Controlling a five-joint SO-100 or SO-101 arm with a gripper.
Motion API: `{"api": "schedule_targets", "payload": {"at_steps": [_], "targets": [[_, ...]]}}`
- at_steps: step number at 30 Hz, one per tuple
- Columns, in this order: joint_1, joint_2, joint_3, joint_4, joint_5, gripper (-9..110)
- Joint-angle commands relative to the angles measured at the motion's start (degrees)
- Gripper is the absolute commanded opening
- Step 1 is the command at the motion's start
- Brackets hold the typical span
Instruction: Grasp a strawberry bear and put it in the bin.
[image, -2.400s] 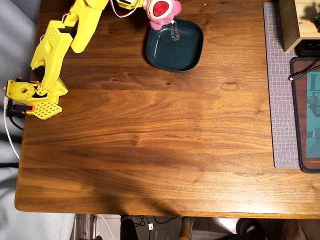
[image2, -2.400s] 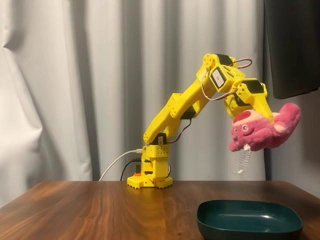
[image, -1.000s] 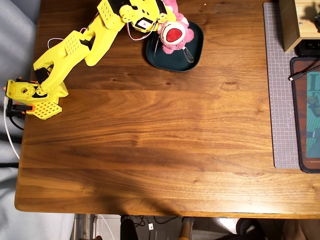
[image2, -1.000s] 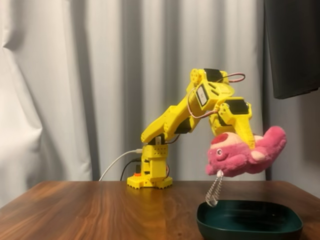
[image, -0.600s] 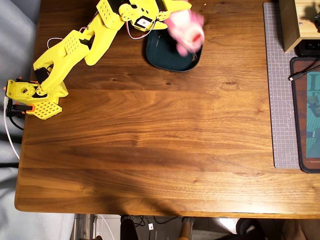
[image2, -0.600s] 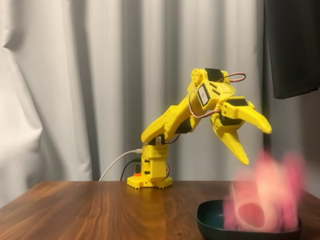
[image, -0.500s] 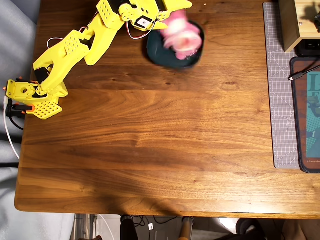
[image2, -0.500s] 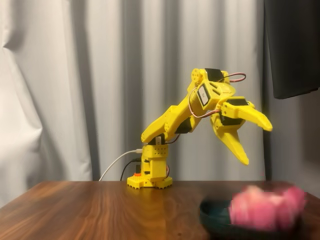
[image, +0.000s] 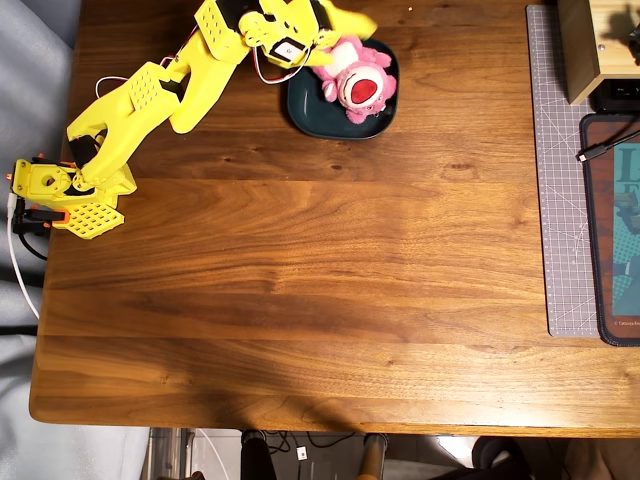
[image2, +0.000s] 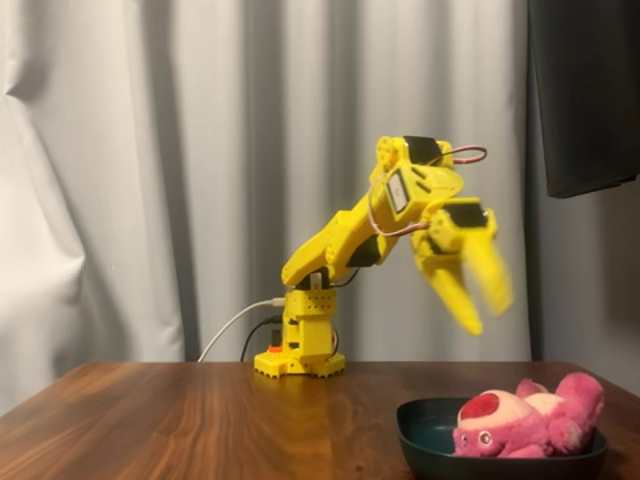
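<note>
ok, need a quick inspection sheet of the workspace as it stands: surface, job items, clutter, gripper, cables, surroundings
Surface: dark wooden table, bare across the middle in the overhead view.
Job's things: strawberry bear lies in the bin, near the table's top edge in the overhead view; in the fixed view the bear lies low in the dish.
Clutter: grey cutting mat, dark printed mat and wooden box at the right edge.
Gripper: gripper open, empty, above the bin, fingers motion-blurred.
Cables: white cable at the arm base; dark cable on the printed mat.
Surroundings: pale curtain behind the arm.
</note>
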Motion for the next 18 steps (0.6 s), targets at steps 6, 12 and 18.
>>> {"api": "schedule_targets", "payload": {"at_steps": [6, 12, 18], "targets": [[-9.49, 38.67, 23.2, 4.22, -3.25, 0], [-7.38, 68.64, 54.93, 4.04, -3.08, 0], [-9.58, 97.29, 87.89, -7.03, -2.37, 0]]}}
